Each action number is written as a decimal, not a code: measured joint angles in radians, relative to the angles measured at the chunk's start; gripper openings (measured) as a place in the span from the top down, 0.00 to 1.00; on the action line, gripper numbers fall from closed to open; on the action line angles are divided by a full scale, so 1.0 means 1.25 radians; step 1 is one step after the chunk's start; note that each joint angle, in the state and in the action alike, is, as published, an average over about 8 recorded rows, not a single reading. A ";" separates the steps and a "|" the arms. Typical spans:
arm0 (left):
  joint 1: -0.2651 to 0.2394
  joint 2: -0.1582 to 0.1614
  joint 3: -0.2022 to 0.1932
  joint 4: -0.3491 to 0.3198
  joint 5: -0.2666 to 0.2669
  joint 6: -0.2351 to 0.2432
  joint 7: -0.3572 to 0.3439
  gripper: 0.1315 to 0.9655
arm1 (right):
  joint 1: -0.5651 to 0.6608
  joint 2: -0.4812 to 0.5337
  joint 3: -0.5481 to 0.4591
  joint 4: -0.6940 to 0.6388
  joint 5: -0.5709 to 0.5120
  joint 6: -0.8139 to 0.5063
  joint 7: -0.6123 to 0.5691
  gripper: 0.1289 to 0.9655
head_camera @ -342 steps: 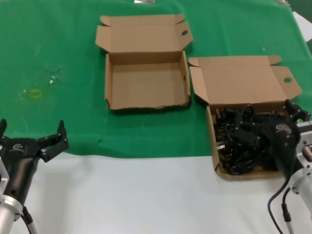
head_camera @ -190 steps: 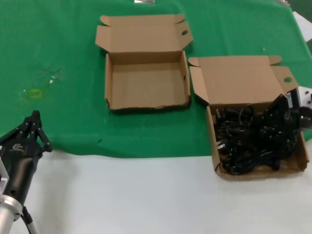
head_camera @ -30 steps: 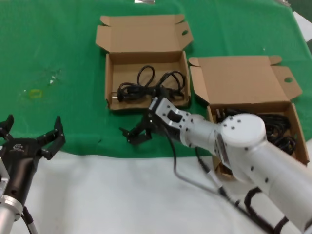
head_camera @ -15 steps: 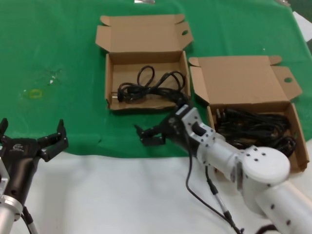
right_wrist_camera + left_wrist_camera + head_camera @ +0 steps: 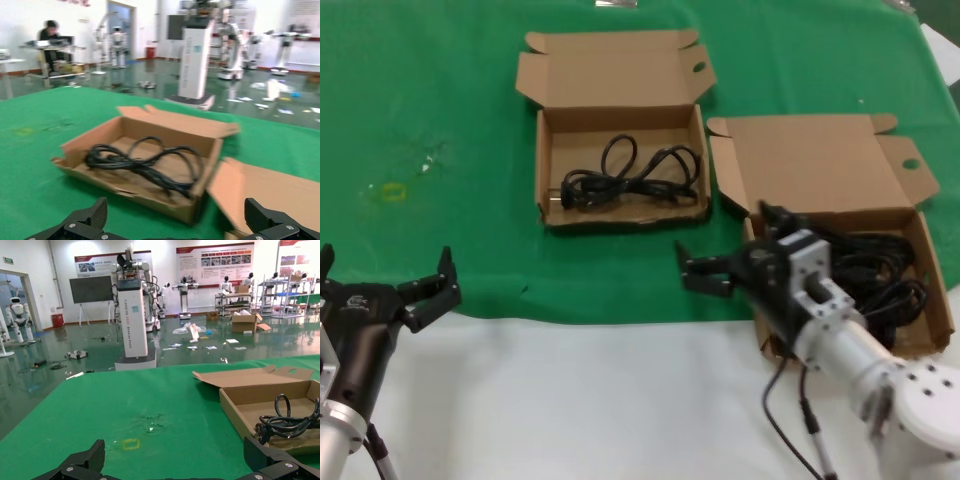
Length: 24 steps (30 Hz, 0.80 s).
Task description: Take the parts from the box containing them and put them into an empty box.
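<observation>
The jaws of the right gripper (image 5: 720, 268) stand wide open and hold nothing; they hang over the green desk (image 5: 440, 90) in the lower middle of the head view, just left of the full box (image 5: 840, 270) and touching no cable. The jaws of the left gripper (image 5: 385, 280) are also spread open and empty, parked at the lower left of the frame, well apart from both boxes.

The parts are black power cables (image 5: 875, 275), a tangled heap in the box at the right of the frame. One cable (image 5: 630, 180) already lies in the other box (image 5: 620, 125), at the upper middle. I judge the cables to be light, soft and floppy, so one pulled up may drag its neighbours along. A bundled middle or a stiff plug seems a better hold than a loose loop, which could slip out.
</observation>
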 joint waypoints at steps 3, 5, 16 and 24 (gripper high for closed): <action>0.000 0.000 0.000 0.000 0.000 0.000 0.000 0.00 | -0.044 0.010 0.037 0.047 -0.008 0.018 0.020 0.00; 0.000 0.000 0.000 0.000 0.000 0.000 0.000 0.00 | -0.073 0.016 0.062 0.078 -0.014 0.030 0.033 0.00; 0.000 0.000 0.000 0.000 0.000 0.000 0.000 0.00 | -0.215 0.047 0.182 0.230 -0.041 0.089 0.098 0.00; 0.000 0.000 0.000 0.000 0.000 0.000 0.000 0.00 | -0.230 0.051 0.194 0.246 -0.044 0.095 0.105 0.00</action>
